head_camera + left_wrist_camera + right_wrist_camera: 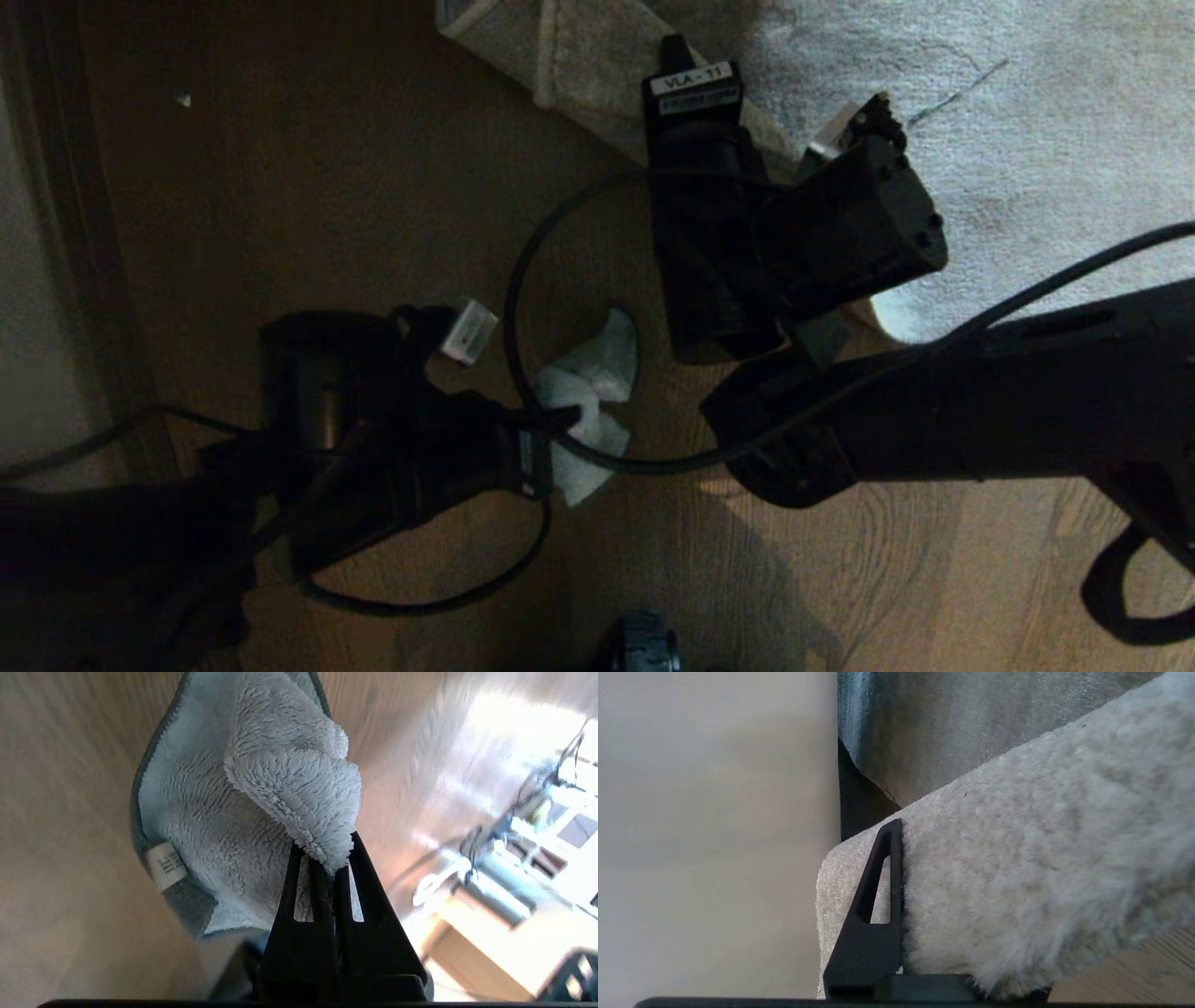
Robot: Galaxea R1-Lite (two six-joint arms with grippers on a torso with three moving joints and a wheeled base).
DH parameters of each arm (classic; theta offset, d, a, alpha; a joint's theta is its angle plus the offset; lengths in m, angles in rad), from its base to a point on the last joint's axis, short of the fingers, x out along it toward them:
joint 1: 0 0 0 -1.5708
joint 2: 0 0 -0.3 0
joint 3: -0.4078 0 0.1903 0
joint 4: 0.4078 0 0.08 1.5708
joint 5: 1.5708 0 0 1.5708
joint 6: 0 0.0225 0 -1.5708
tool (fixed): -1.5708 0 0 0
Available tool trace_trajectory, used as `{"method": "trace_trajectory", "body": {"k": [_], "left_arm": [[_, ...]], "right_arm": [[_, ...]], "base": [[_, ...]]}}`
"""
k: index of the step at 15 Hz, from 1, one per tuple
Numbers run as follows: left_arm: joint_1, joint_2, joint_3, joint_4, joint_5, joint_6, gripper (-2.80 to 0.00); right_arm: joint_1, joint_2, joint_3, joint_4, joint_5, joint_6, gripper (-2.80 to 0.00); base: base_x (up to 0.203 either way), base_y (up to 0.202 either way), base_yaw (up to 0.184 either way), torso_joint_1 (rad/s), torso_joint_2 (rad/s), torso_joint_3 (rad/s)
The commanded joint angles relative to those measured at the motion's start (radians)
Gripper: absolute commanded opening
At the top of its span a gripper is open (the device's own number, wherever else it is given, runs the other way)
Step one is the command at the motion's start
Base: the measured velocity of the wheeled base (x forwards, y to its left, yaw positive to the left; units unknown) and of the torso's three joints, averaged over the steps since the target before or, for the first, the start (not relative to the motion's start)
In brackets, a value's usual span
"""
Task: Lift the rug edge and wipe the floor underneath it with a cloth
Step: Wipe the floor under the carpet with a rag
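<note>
The floor (327,187) here is brown wood-grain plank, dim along the left side of the head view and paler toward the near right, where swirling grain shows between the shadows of the arms. A large grey-beige short-pile rug (1027,140) fills the far right. Its rug edge (1017,882) is raised off the planks and folded back, so a strip of paler backing shows at the top of the head view.

The right gripper (906,896) is clamped on that lifted border: one black finger presses against the pile, and the other is hidden behind the rug. A pale wall and a dark grey-blue upholstered surface stand behind it in the right wrist view.

The left gripper (327,858) is pinched tight on a fold of the cloth (243,812), a fluffy light blue rag with a grey hem and a small white label. The cloth (588,401) hangs crumpled over bare planks just beside the raised rug, between the two arms. Black cables loop across the middle. In the left wrist view the floor catches bright light, with blurred furniture beyond.
</note>
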Motion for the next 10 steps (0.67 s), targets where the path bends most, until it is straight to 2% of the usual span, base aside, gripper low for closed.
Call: {"method": "trace_trajectory", "body": {"k": [1,5,8,10], "left_arm": [[-0.003,0.078,-0.015,-0.079,0.010,-0.004,-2.80],[-0.003,0.186,-0.090,-0.222,0.059,-0.005,-2.80],[-0.025,0.196,-0.073,-0.233,0.075,-0.018,-2.80],[-0.070,0.191,-0.039,-0.232,0.096,-0.067,-2.80]], "right_arm": [[-0.002,0.004,0.000,-0.048,-0.004,0.006,-2.80],[-0.002,0.006,0.000,-0.048,-0.004,0.004,-2.80],[-0.003,0.006,0.000,-0.048,-0.004,0.004,-2.80],[-0.003,0.006,0.000,-0.048,-0.004,0.003,-2.80]], "base": [[0.000,0.000,0.000,0.000,0.00,0.000],[0.000,0.000,0.000,0.000,0.00,0.000],[0.000,0.000,0.000,0.000,0.00,0.000],[0.000,0.000,0.000,0.000,0.00,0.000]]}}
